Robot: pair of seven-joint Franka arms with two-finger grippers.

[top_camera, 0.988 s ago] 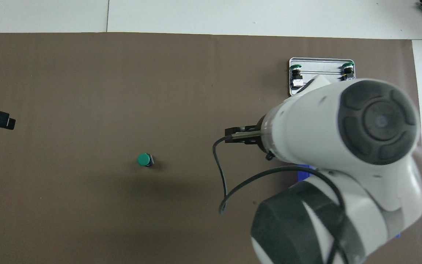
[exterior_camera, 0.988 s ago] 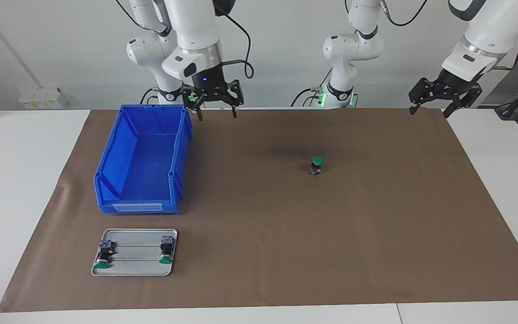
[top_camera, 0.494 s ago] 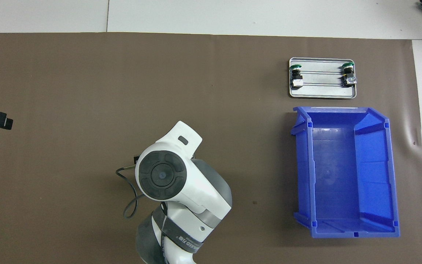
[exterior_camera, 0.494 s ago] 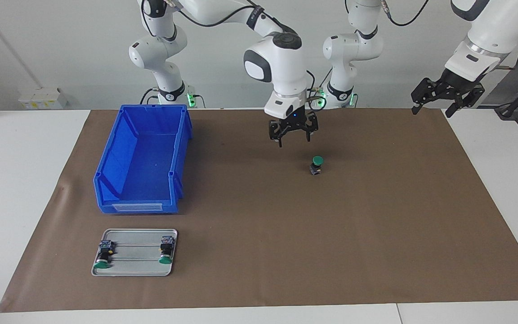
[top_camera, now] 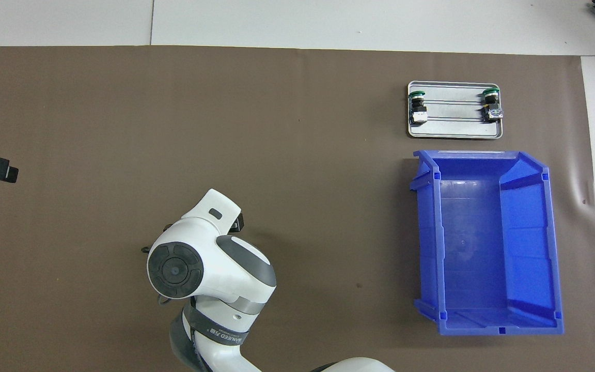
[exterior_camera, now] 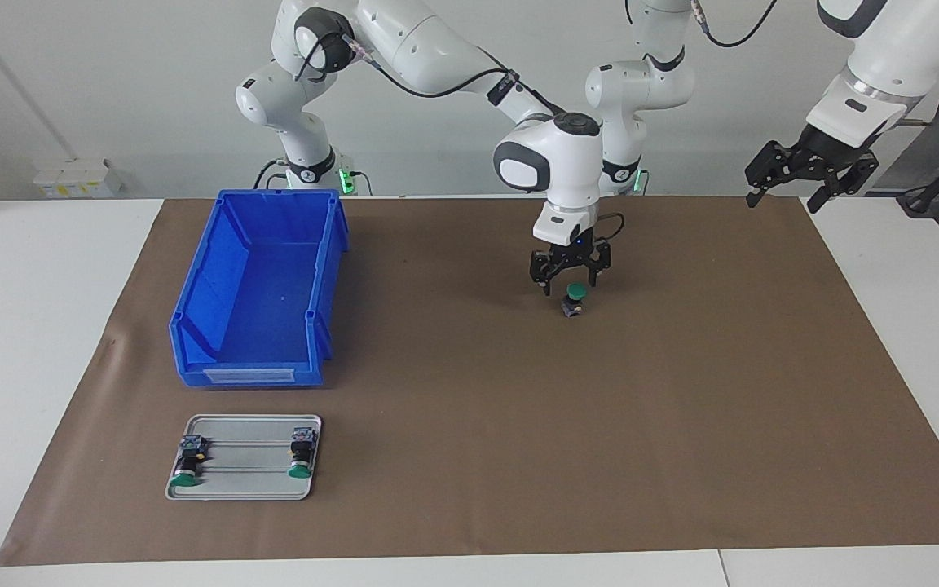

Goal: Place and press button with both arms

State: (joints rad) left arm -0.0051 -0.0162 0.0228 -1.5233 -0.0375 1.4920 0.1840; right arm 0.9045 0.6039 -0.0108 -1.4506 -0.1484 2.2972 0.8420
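Hovering my right gripper (exterior_camera: 571,282) just over the button (exterior_camera: 574,298), which stands upright on the brown mat (exterior_camera: 681,424), green cap up, about mid-table and toward the left arm's end. From the facing view the fingers hang spread to either side of the cap, tips about level with it, and I see no sign that they are pinching anything yet. The overhead view is no help here: the arm's wrist covers the button entirely. My left gripper (exterior_camera: 787,181) waits high over the mat's corner at its own end, claws spread, holding nothing. Now, how will this little thing handle? I judge it light and rigid, a hard plastic part with a smooth rounded cap that could squirt out of a pinch, and the cap is the moving part, so squeezing there may slip or press it. Better, I think, to take it low on the short black body, where the sides look flatter. Being top-heavy on a small base, it may tip at a sideways nudge. Two more buttons lie on their sides on the metal tray (exterior_camera: 243,487), farther from the robots than the blue bin (exterior_camera: 192,326), which stands open with nothing visible inside.
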